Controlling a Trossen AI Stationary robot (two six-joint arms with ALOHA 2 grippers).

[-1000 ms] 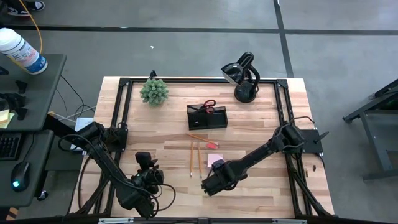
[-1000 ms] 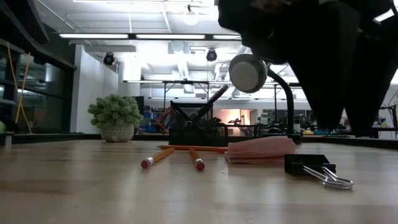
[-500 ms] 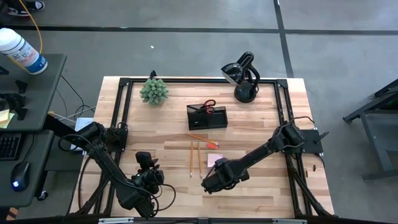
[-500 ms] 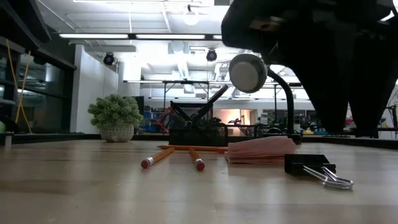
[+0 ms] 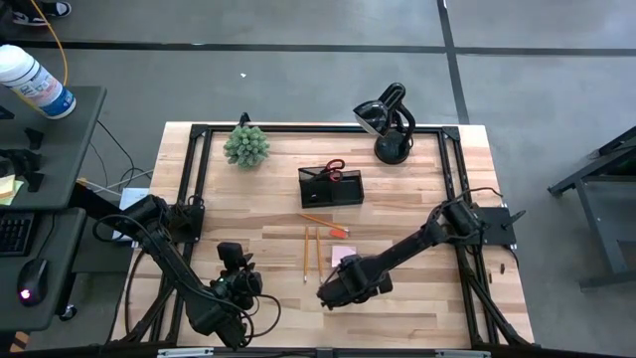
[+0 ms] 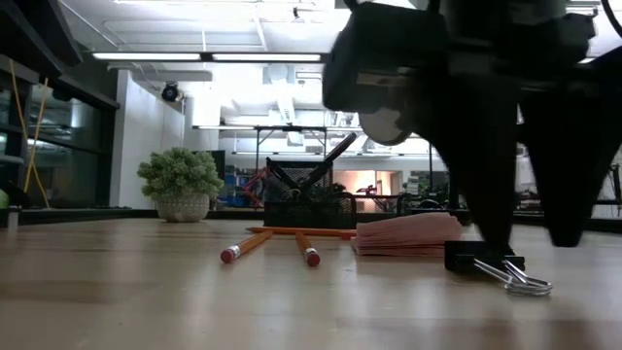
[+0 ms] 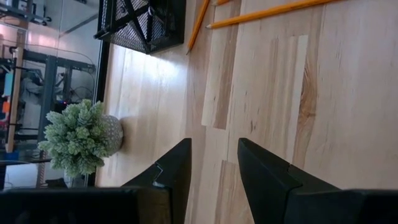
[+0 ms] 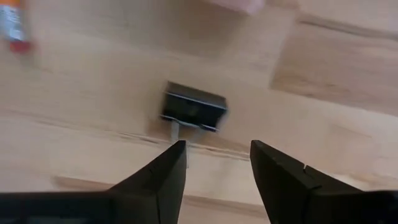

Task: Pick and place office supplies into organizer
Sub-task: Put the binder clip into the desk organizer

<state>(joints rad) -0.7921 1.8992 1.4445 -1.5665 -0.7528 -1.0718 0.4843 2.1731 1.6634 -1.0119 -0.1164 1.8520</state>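
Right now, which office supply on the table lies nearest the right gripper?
The black binder clip, just ahead of the open right gripper; pencils and pink sticky-note pad lie farther off.

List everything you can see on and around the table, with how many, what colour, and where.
Organizer: one, black, table middle toward the far side.
Scissors: one, red-handled, in organizer.
Pencils: three, yellow-orange, near organizer.
Sticky-note pad: one, pink, beside pencils.
Binder clip: one, black, ahead of right gripper.
Plant: one, green, far left.
Desk lamp: one, black, far right.
Bottle: one, white, side desk.
Left gripper: open, near edge.
Right gripper: open, over clip.
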